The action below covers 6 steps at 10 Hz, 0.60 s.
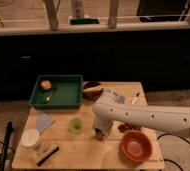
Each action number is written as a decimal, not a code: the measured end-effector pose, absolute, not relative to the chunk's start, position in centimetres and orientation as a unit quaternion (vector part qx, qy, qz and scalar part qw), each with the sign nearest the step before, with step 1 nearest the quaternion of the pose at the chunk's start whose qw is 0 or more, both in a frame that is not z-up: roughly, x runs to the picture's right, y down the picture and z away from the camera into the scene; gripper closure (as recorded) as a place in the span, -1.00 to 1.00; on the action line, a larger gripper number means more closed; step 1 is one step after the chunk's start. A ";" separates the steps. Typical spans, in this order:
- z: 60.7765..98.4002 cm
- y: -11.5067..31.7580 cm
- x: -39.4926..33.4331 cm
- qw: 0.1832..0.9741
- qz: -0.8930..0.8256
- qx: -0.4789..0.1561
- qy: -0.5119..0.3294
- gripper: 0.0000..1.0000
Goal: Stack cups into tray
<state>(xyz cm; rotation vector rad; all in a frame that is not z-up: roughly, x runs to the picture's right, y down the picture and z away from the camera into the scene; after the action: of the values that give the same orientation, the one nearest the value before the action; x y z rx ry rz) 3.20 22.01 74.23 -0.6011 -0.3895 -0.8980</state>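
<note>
The translucent pale green cup [75, 125] stands upright on the wooden table [83, 147], in front of the dark green tray [68, 95]. The tray sits at the table's back left and holds a small orange object [46, 84] and a small pale item [47, 98]. My white arm reaches in from the right. Its gripper [99, 132] points down at the table just right of the green cup. A small dark shape under the gripper may be the grey metal cup, but I cannot tell.
An orange bowl [135, 146] sits at the front right. A white container [30, 138], a dark block [47, 152] and a pale blue cloth [44, 121] lie at the front left. A dark bowl [92, 89] and a pen [134, 98] are at the back.
</note>
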 end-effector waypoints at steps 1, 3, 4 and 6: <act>73.7 21.6 2.6 0.836 -0.433 -0.281 -0.186 1.00; 73.1 20.7 2.2 0.830 -0.447 -0.275 -0.187 1.00; 72.7 20.2 1.7 0.826 -0.456 -0.271 -0.188 1.00; 72.1 19.3 1.1 0.821 -0.468 -0.267 -0.190 1.00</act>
<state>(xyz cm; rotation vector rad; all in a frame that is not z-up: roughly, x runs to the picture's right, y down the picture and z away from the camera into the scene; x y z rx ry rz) 1.07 19.30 72.12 -0.5687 -0.4040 -0.9968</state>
